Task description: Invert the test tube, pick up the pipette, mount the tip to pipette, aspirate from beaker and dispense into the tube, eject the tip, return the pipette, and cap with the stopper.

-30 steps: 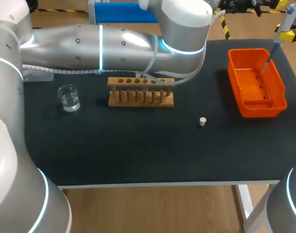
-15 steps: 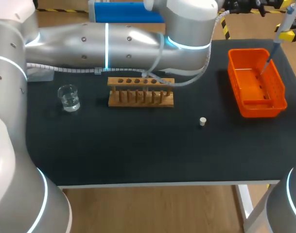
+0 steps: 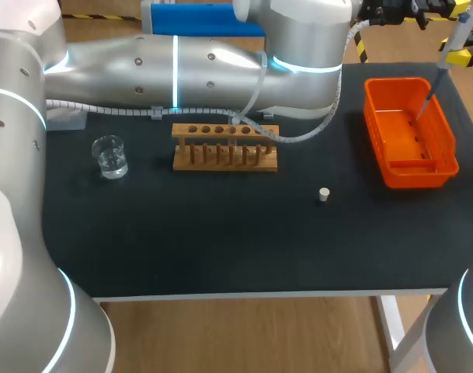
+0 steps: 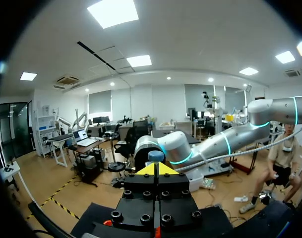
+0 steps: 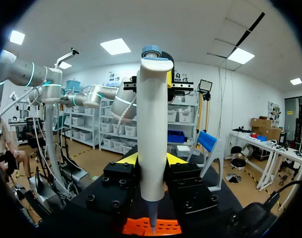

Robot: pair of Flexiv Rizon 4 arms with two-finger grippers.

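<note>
Pipette point(image 5: 152, 124) clamped in right gripper point(image 5: 151, 161) above orange basket point(image 3: 446, 167), two o'clock on black table point(image 3: 220, 241); left gripper point(image 4: 156, 169) pinched closed.

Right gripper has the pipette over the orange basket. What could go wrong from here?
1. The left arm lies across above the wooden test tube rack, its grey cable drooping close to the rack top; pulling back might snag it.
2. The right gripper holds the white, blue-capped pipette high above the orange plastic basket; a tip released from there may bounce out.
</note>
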